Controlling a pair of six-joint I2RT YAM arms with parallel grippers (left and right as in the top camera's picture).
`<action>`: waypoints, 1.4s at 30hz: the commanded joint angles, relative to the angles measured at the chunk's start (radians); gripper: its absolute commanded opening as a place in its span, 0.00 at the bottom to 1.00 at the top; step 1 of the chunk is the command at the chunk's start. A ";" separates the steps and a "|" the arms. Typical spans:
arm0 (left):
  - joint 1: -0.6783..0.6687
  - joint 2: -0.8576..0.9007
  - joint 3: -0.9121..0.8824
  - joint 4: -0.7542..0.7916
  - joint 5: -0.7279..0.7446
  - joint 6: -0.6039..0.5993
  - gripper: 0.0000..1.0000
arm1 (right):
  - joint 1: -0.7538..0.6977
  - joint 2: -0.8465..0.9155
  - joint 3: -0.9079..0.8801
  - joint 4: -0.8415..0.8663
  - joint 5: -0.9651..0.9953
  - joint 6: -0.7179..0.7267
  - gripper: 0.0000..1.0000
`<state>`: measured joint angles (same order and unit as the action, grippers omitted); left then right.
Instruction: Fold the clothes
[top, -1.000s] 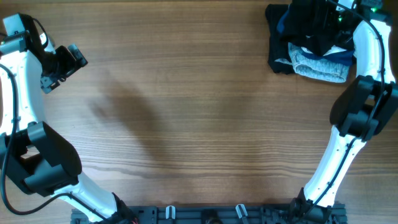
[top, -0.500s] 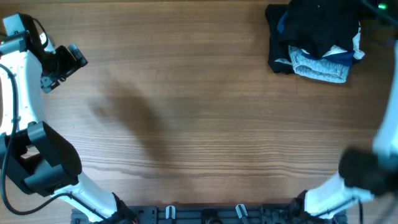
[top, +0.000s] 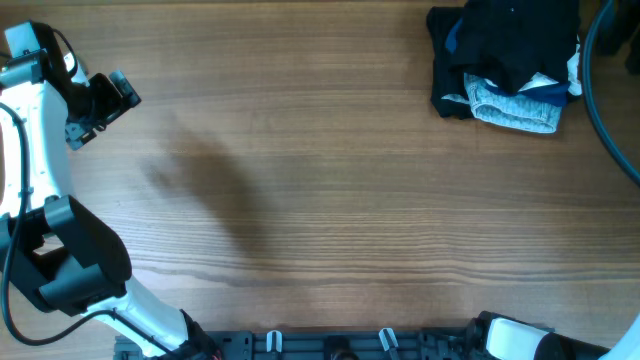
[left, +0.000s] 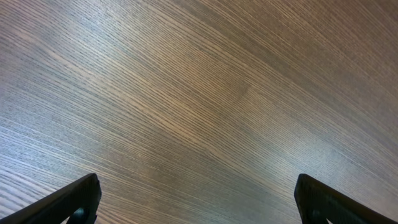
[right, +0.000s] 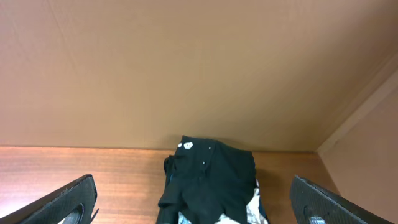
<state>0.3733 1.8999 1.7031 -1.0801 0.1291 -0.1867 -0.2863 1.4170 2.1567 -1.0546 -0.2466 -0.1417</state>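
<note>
The right gripper (right: 193, 186) stands wide open and holds nothing, its two black fingers (right: 68, 202) framing the lower corners of its wrist view. The crumpled heap of black, navy and mottled light-grey clothes (right: 211, 180) lies well ahead of it, in line with the gap between the fingers and touching neither. In the overhead view the right arm shows only as a white link (top: 515, 338) at the near edge and a black cable (top: 598, 100) curving up the right side. The left gripper (left: 198, 180) is likewise spread open and empty, hovering over the left side of the brown wood-grain table (top: 330, 180) on the bent white left arm (top: 25, 150). It is well apart from the heap, which sits at the far right corner. Beyond the heap rises a plain tan wall (right: 186, 62).
</note>
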 joint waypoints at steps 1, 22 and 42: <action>-0.005 0.002 -0.004 0.000 0.012 -0.012 1.00 | 0.002 -0.003 -0.003 -0.014 -0.001 0.011 1.00; -0.005 0.002 -0.004 0.000 0.012 -0.012 1.00 | 0.199 -0.767 -1.228 0.637 -0.090 0.083 1.00; -0.005 0.002 -0.004 0.000 0.012 -0.012 1.00 | 0.304 -1.384 -2.117 1.130 0.009 0.168 1.00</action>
<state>0.3733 1.8999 1.7023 -1.0801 0.1295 -0.1898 0.0128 0.0658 0.0784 0.0650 -0.2665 0.0074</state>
